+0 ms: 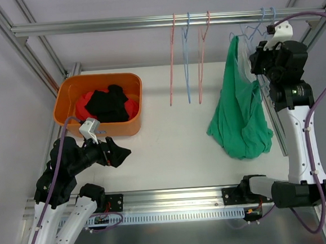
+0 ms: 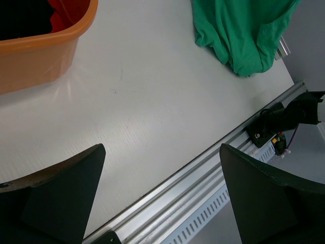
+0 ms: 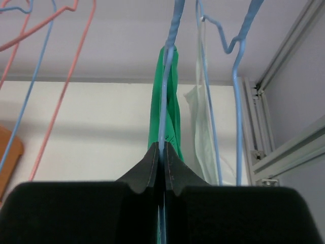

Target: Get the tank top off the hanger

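Right wrist view shows the right claw (image 3: pixel 163 161) pinched shut on the blue hanger (image 3: pixel 163 101), with the green tank top (image 3: pixel 174 112) draped on it just beyond the fingertips. The left claw (image 2: pixel 161 168) gapes open over the worktop (image 2: pixel 152 101), the tank top well ahead to its right.

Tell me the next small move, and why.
Probably lift the green tank top, hanger and all, off the rail with the right gripper. The right gripper pinches its blue hanger, so the top can come along with it.
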You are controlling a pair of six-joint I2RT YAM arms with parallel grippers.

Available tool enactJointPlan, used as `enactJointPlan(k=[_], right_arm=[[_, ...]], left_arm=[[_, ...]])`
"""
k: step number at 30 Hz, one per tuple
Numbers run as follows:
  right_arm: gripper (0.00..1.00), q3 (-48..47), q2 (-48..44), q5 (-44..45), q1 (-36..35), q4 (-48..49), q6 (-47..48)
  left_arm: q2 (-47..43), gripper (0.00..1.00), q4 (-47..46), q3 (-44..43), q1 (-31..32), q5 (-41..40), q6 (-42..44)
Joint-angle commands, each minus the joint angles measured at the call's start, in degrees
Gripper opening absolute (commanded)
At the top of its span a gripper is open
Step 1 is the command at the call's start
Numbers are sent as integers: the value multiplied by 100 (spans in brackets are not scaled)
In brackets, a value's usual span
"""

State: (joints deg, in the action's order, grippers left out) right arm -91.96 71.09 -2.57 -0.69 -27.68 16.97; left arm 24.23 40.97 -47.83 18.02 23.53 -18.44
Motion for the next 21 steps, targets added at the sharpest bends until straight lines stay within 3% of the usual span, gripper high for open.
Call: enactJointPlan(k=[1, 2, 4, 10, 14, 17, 21], right_arm=[[0, 642, -709, -594, -45, 1701, -659], [0, 1167, -1102, -604, -28, 2714, -886], [0, 1250, -1210, -596, -37, 3142, -932], [0, 1207, -1027, -745, -28, 3576, -695], [0, 1260, -1106, -956, -28, 3472, -730], [0, 1312, -1588, -938, -37, 2849, -748], [0, 1751, -2982, -807, -28, 2129, -792]], left_arm=[[-76, 99, -186, 55, 17, 90, 42], [-111, 99, -195, 72, 17, 90, 24], [-129, 99, -203, 81, 17, 99, 16], [-208, 99, -221, 99, 17, 143, 7], [-252, 99, -221, 108, 17, 169, -2], [-156, 99, -221, -67, 17, 362, 16], [142, 99, -422, -777, 17, 731, -98]])
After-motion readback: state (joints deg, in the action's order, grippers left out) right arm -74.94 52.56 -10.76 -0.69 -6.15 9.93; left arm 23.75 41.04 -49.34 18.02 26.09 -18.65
